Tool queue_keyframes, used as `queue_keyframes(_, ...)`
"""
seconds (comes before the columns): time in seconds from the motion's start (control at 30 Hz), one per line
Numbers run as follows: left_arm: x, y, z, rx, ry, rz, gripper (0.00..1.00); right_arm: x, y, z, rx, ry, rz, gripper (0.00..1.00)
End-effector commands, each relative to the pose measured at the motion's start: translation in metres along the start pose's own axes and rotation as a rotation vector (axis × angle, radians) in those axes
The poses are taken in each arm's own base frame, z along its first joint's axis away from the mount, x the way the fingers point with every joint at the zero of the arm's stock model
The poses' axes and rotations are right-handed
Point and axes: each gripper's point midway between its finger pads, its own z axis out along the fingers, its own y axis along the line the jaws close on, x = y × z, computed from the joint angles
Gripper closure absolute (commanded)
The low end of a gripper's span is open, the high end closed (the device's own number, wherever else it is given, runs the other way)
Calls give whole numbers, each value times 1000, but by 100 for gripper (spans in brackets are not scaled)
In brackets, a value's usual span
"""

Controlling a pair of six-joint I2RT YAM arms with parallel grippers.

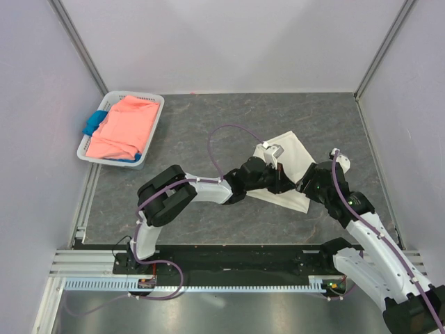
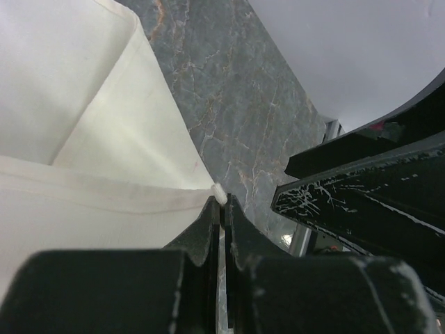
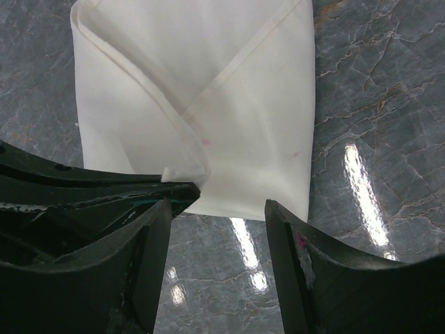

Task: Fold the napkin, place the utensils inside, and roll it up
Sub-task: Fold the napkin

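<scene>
- Off-white cloth, the napkin (image 3: pixel 236 104), is seen lying on the grey marbled table (image 1: pixel 208 118), right of centre and just ahead of both arms.
- It is laid double: a hemmed edge runs slantwise across the upper layer, and one folded edge is seen along the far left side in the right wrist view.
- The near corner of the upper layer is pinched between the closed jaws of the left gripper (image 2: pixel 222 203). That corner is raised well off the layer below, and the cloth is drawn into a soft ridge towards it.
- The right gripper (image 3: pixel 217 209) is held with its jaws apart and nothing between them. It is poised over the napkin's near edge, just beside the pinched corner.
- The two grippers are crowded together at that corner, the right one's black fingers (image 2: pixel 361 188) filling the right side of the left wrist view.
- Whether the right gripper's fingers touch the cloth cannot be told.
- Bare table is left beyond the napkin's far edge and along its right edge.
- A wider bare stretch is left to the napkin's left, crossed only by the left arm.
- A white basket (image 1: pixel 154 118) is set at the far left corner, well apart from the napkin, with a pink cloth (image 1: pixel 125 129) on top of a blue cloth (image 1: pixel 91 125).
</scene>
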Motion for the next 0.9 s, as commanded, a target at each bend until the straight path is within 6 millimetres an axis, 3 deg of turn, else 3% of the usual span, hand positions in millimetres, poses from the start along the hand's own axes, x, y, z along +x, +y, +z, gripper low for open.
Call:
queue_keyframes(0.0,-2,-22,16,87,1,79,98,-4,4,-2,-23,-18,19,36)
queue_keyframes(0.53,33,-32,39,124,89,126,98,-5,6,-4,-33,-23,29,35)
queue_keyframes(0.87,53,-21,46,90,131,133,98,-3,5,-3,-30,-17,30,36)
